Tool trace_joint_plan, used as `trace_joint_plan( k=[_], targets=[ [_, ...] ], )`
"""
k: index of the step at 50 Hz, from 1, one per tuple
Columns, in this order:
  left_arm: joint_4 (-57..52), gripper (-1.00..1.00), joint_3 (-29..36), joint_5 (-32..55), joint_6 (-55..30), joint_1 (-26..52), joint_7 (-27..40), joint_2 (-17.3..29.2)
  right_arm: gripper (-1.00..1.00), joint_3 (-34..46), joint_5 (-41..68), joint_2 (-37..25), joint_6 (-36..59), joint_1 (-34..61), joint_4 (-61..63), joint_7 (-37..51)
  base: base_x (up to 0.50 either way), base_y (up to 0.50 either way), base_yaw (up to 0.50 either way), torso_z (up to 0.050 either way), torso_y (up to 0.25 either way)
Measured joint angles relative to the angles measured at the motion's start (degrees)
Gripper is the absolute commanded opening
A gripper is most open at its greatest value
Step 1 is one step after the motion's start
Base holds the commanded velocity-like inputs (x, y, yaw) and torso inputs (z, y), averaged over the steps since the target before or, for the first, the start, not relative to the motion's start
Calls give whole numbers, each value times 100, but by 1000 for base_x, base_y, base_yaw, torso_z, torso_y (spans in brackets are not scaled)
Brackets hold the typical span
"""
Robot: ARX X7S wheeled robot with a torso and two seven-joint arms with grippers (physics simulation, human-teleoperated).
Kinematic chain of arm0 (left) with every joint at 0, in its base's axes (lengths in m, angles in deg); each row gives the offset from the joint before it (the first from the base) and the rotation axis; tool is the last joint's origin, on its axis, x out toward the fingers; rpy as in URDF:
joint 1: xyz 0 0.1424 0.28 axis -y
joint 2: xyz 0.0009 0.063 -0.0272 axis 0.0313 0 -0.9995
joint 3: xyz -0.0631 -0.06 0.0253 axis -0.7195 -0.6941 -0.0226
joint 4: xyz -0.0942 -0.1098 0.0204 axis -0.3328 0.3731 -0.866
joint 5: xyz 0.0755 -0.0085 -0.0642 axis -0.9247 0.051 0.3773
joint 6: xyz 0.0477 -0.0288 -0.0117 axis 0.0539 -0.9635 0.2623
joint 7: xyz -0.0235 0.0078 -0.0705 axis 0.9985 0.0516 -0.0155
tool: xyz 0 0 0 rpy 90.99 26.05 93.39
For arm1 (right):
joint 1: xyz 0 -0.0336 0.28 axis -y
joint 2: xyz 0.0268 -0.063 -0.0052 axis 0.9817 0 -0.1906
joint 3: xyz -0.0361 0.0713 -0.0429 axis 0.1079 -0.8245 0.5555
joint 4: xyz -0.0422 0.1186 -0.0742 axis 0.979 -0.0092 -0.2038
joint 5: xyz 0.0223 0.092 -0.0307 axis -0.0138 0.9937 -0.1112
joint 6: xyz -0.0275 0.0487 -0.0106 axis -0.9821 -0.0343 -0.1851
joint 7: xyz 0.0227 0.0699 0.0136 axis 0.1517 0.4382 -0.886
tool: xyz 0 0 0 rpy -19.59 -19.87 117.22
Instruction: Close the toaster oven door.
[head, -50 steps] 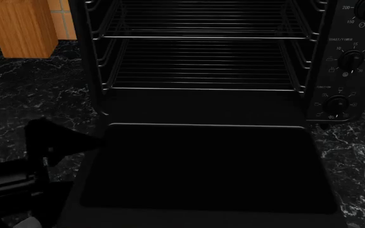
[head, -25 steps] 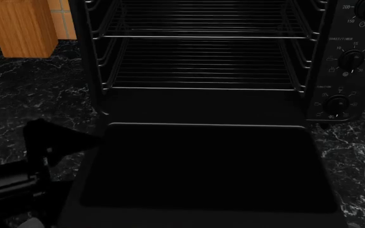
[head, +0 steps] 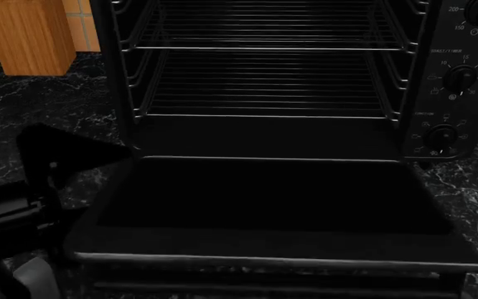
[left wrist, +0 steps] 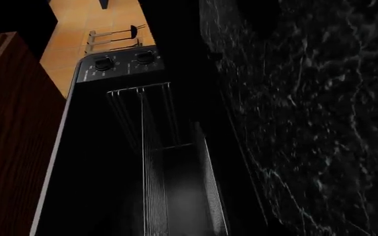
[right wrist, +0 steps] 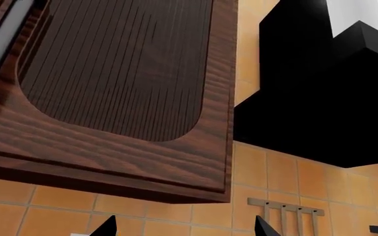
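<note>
Judging from the head view, we are only at the start of the closing: the toaster oven door [head: 272,205] hangs down and forward from the toaster oven [head: 268,134], near flat, its front edge with the bar handle [head: 276,260] toward us and perhaps a little raised. The wire racks [head: 268,81] inside the toaster oven lie fully exposed, so nearly the whole upward swing is left to do.

Taking things from left of the toaster oven, a wooden block [head: 27,34] stands on the dark marble table [head: 23,118]. Our left hand [head: 52,165] sits just beside the door's left edge, low against the table; we cannot tell whether it touches the door, nor how wide it is spread, since everything there is black on black. At the right of the toaster oven is the knob panel [head: 450,93].

Our right hand [right wrist: 185,227] appears only in its wrist view, as two dark tips set apart, holding nothing, aimed at a wooden cabinet [right wrist: 110,93] and tiled wall [right wrist: 274,177].
</note>
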Motion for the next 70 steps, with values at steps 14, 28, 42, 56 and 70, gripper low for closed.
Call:
trace_joint_plan(
  k=[14, 28, 42, 56, 70],
  targets=[
    [-540, 100, -327, 633, -721, -304, -277, 75, 100, -34, 127, -78, -79, -37, -13, 100, 1, 0, -1, 1, 2],
    [-1292, 100, -771, 1335, -1751, -967, -355, 75, 100, -118, 312, -174, -137, -59, -16, 221, 0, 0, 0, 1, 4],
    [-2501, 100, -1470, 2143, -3171, -1881, 210, -137, 100, -207, 377, -233, -237, -157, -25, 251, 0, 0, 0, 1, 3],
    [-3639, 100, -1941, 2758, -4781, -2634, 907, -707, 100, -375, 501, -302, -319, -279, -29, 300, 0, 0, 0, 1, 2],
    [-3753, 100, -2266, 3250, -5968, -2538, 1421, -1603, 100, -582, 604, -341, -402, -455, -12, 317, 1, 0, 1, 0, 1]
  ],
)
